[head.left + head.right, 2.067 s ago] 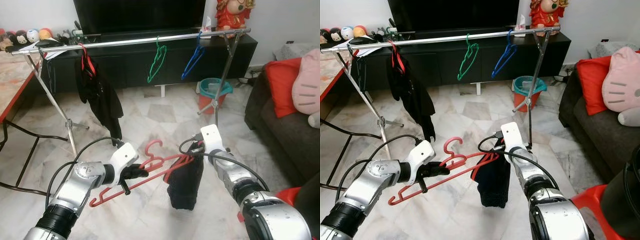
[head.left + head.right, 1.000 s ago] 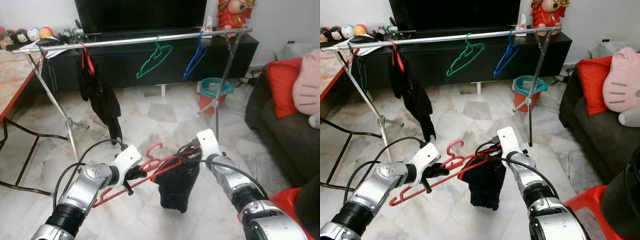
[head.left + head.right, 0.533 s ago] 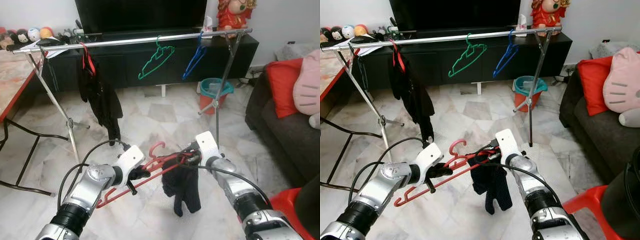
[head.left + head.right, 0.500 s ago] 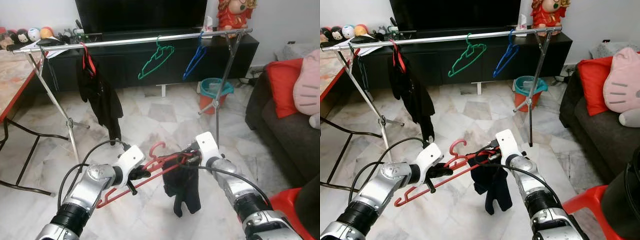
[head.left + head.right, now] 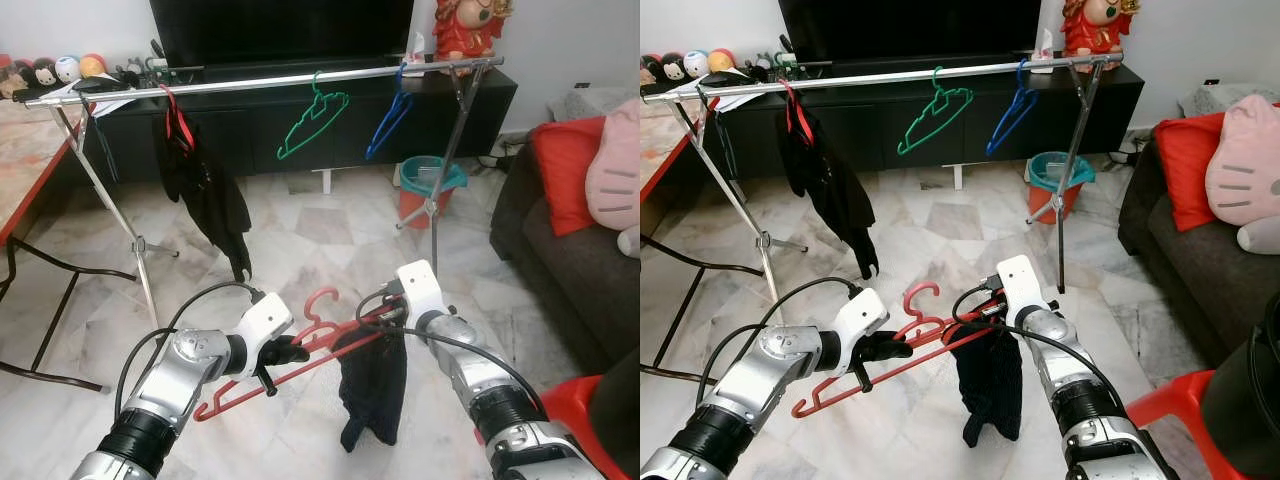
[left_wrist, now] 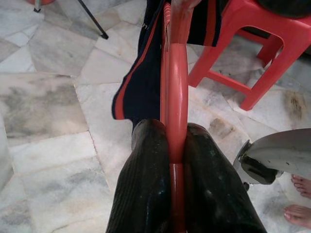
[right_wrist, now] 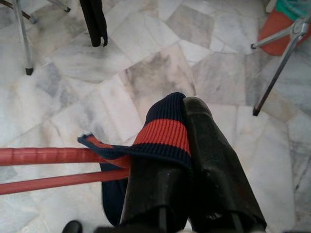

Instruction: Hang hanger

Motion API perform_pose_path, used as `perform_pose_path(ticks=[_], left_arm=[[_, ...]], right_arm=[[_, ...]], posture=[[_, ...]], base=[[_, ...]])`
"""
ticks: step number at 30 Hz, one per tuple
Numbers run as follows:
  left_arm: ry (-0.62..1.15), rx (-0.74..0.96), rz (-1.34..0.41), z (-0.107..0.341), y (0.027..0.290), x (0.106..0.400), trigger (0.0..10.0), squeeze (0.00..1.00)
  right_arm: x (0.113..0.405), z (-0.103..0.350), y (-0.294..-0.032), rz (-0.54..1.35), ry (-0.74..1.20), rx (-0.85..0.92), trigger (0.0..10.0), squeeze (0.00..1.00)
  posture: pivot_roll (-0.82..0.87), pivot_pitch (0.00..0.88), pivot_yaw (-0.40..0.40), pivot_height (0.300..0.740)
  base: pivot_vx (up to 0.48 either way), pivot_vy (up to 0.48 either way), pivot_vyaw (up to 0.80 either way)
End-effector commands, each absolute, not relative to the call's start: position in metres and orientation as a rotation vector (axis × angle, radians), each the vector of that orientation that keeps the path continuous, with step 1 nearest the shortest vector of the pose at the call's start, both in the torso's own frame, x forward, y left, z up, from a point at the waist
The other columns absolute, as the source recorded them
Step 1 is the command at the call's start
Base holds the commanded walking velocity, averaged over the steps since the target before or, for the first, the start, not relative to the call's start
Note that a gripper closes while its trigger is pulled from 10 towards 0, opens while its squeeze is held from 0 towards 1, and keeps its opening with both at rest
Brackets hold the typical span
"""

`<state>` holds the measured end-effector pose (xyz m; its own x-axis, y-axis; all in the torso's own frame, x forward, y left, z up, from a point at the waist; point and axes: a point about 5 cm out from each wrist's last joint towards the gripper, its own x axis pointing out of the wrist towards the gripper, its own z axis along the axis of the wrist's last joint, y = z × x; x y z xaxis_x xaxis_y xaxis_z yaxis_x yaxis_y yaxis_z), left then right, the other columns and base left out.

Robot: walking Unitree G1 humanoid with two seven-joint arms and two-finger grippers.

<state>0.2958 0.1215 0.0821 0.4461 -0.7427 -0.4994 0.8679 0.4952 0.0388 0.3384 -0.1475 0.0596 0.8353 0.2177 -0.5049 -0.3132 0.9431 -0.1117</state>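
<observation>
Red hanger (image 5: 290, 352) is held low over the marble floor (image 5: 300, 230), between the two arms, tilted: hook (image 5: 322, 300) up toward 12 o'clock, lower bar end down toward 8 o'clock.

Left gripper (image 5: 283, 352) is pinched on the hanger's bar; in the left wrist view the black fingers (image 6: 146, 179) are pressed against both sides of the red bar (image 6: 173, 111).

Right gripper (image 5: 388, 316) is clamped on the dark garment (image 5: 372, 385) at its red-and-navy ribbed edge (image 7: 165, 135), right at the hanger's 3 o'clock end. The garment is draped over that end and hangs straight down, clear of the floor.

Clothes rail (image 5: 270, 82) is seen well apart at 12 o'clock, in front of the black TV cabinet (image 5: 300, 120). On the rail, from 10 toward 1 o'clock: a black garment on a red hanger (image 5: 205, 195), a green hanger (image 5: 312, 125) swung out at a tilt, a blue hanger (image 5: 388, 115).

A teal-and-red bucket (image 5: 428, 185) is seen by the rail's right leg. A dark sofa with a red cushion (image 5: 560, 170) is at 3 o'clock. A red plastic stool (image 5: 590, 400) is at 4 o'clock. Bare toes of a person (image 6: 296, 199) are visible on the floor in the left wrist view.
</observation>
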Motion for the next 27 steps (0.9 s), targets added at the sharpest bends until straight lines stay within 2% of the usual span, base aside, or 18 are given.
perform_pose_path(ticks=[1,7,14,22,27], left_arm=[[0.436,0.290,-1.048,0.085,0.120,0.294,10.0,0.00],[0.439,0.301,-1.037,0.085,0.120,0.294,10.0,0.00],[0.453,0.387,-0.846,0.080,0.131,0.310,10.0,0.00],[0.437,0.391,-0.832,0.080,0.128,0.312,10.0,0.00],[0.403,0.351,-0.899,0.082,0.117,0.308,10.0,0.00]], right_arm=[[0.342,0.067,-0.143,0.296,0.483,-0.179,10.0,0.00],[0.340,0.065,-0.139,0.310,0.488,-0.166,10.0,0.00],[0.338,0.064,-0.140,0.309,0.488,-0.171,10.0,0.00],[0.337,0.067,-0.139,0.324,0.479,-0.183,10.0,0.00],[0.335,0.067,-0.135,0.364,0.479,-0.199,10.0,0.00]], posture=[[0.03,0.000,0.033,0.740],[0.03,0.000,0.033,0.740],[0.03,0.000,0.034,0.740],[0.03,0.000,0.034,0.740],[0.03,0.000,0.032,0.740]], base=[[0.000,0.000,0.00],[0.000,0.000,0.00],[0.000,0.000,0.00],[0.000,0.000,0.00],[0.000,0.000,0.00]])
